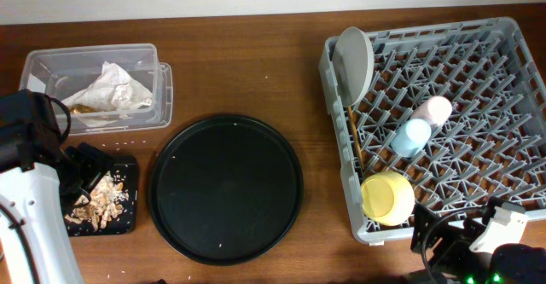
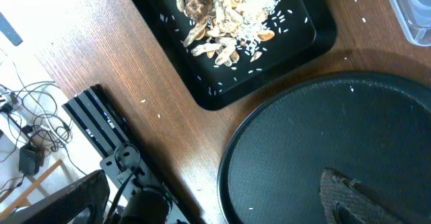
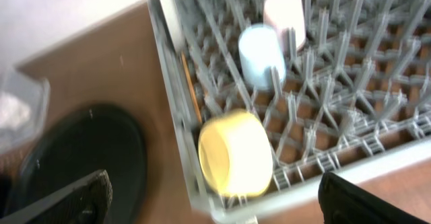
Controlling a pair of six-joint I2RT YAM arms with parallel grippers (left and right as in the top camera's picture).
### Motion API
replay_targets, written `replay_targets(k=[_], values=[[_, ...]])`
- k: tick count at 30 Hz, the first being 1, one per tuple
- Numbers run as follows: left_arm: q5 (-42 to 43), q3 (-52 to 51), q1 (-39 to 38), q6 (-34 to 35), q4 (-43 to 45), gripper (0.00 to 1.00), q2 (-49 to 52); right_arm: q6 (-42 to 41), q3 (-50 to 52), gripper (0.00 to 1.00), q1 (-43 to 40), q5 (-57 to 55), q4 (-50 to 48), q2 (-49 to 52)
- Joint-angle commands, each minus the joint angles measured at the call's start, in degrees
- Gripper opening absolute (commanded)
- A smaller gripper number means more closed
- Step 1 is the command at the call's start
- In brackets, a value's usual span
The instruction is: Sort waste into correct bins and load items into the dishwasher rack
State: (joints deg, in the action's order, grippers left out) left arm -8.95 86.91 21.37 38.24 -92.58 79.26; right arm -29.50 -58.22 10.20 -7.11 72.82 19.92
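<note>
The big round black tray [image 1: 226, 188] lies flat and low in the middle of the brown wooden table [image 1: 256, 71], so my hands could pass over it. Bare wood runs along its far side. A thin strip of wood lies between it and the large grey plastic crate with pegs [image 1: 478, 79].

The crate's wall stands tall on my right. Along its left side a round grey-white plate [image 1: 357, 62] stands up. A small light-blue cup [image 1: 411, 136], a small pink cup [image 1: 435, 111] and a yellow bowl [image 1: 386, 197] block the way there too. The pegs further right stand free.

On my left, the clear plastic box [image 1: 162, 96] and the shallow black rectangular tray [image 1: 128, 163] sit close together, just beside the round tray.
</note>
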Motion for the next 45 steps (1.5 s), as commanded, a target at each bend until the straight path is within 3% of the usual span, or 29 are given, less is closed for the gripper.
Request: replay_targets(k=[1,7,19,25,32,38,45], values=[[-0.02,0.5,0.35,0.59,-0.07,0.99,-0.52,1.03,4.55,0.99,-2.67,-2.38,-6.47,-2.45],[-0.02,0.5,0.35,0.59,-0.07,0.99,-0.52,9.73,17.0,0.99,-3.58,5.11,-24.11,-7.08],[-0.02,0.5,0.35,0.59,-0.07,0.99,-0.52,9.7,43.43,0.99,-3.58,17.09,-51.47,-19.71],[-0.02,0.5,0.35,0.59,-0.07,0.99,-0.52,9.55,51.15,0.99,-4.72,19.47,-64.61,-19.71],[-0.02,0.5,0.35,0.59,-0.07,0.99,-0.52,9.6,53.22,0.99,-6.86,19.61,-65.99,-19.71],[-0.02,0.5,0.35,0.59,-0.07,0.99,-0.52,9.57,57.9,0.99,-9.09,20.39,-77.72,-19.71],[-0.02,0.5,0.35,0.59,-0.07,0.99,-0.52,9.79,57.9,0.99,-12.07,20.37,-77.11,-19.71]])
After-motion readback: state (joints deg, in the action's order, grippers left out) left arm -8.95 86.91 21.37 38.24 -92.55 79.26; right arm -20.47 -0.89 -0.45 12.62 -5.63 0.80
